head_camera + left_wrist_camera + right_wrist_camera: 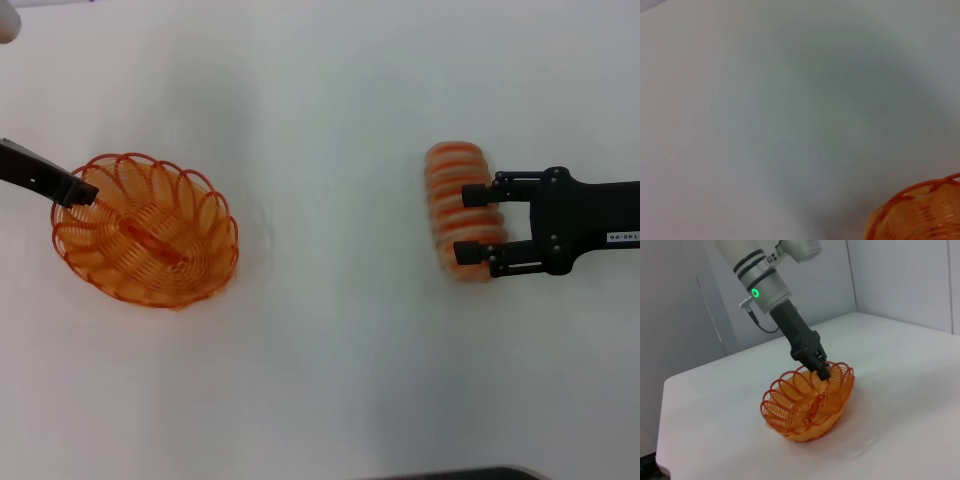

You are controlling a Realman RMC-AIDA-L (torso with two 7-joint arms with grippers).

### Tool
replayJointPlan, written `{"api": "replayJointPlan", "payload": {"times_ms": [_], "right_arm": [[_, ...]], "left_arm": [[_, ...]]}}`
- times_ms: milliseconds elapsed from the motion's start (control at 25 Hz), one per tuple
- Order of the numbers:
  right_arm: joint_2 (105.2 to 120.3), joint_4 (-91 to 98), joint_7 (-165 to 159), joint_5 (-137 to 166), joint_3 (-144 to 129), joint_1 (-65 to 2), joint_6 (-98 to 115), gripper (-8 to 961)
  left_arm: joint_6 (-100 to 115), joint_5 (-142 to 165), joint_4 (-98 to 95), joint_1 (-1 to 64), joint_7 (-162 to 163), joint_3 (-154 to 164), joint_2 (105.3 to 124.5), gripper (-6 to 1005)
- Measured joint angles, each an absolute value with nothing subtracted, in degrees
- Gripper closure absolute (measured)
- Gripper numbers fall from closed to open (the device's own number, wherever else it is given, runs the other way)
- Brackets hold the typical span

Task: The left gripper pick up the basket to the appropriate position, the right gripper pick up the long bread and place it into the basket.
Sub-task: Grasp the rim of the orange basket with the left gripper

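Observation:
The orange wire basket (145, 235) sits at the left of the white table, with its far rim tipped up in the right wrist view (807, 402). My left gripper (85, 193) comes in from the left and is shut on the basket's rim, as the right wrist view (822, 371) also shows. In the left wrist view only a corner of the basket (920, 215) is visible. The long bread (455, 165), beige with orange stripes, lies at the right. My right gripper (468, 222) reaches in from the right, open, with both fingers lying over the loaf and bread showing between them.
A white tabletop (330, 330) stretches between basket and bread. In the right wrist view the table's edge (662, 390) and grey walls stand behind the left arm, which carries a green light ring (755, 292). A dark shape (470, 473) shows at the near edge.

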State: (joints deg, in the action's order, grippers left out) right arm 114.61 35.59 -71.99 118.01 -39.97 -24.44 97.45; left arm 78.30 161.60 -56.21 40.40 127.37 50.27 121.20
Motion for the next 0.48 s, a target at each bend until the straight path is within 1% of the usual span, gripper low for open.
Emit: {"api": "replayJointPlan", "payload": {"times_ms": [80, 320, 480], "right_arm": [[114.64, 35.6, -72.0, 118.0, -40.0, -24.4, 97.4, 146], [114.7, 35.7, -72.0, 117.9, -39.0, -24.4, 97.4, 146], [114.85, 35.7, -72.0, 117.9, -37.7, -24.4, 96.2, 146]], "left_arm": [[78.7, 161.6, -56.4, 40.4, 128.1, 50.0, 121.19, 835], [81.2, 160.2, -57.4, 40.7, 133.7, 46.8, 120.55, 850], [84.3, 158.3, -59.3, 40.9, 137.1, 43.2, 120.84, 860]]}}
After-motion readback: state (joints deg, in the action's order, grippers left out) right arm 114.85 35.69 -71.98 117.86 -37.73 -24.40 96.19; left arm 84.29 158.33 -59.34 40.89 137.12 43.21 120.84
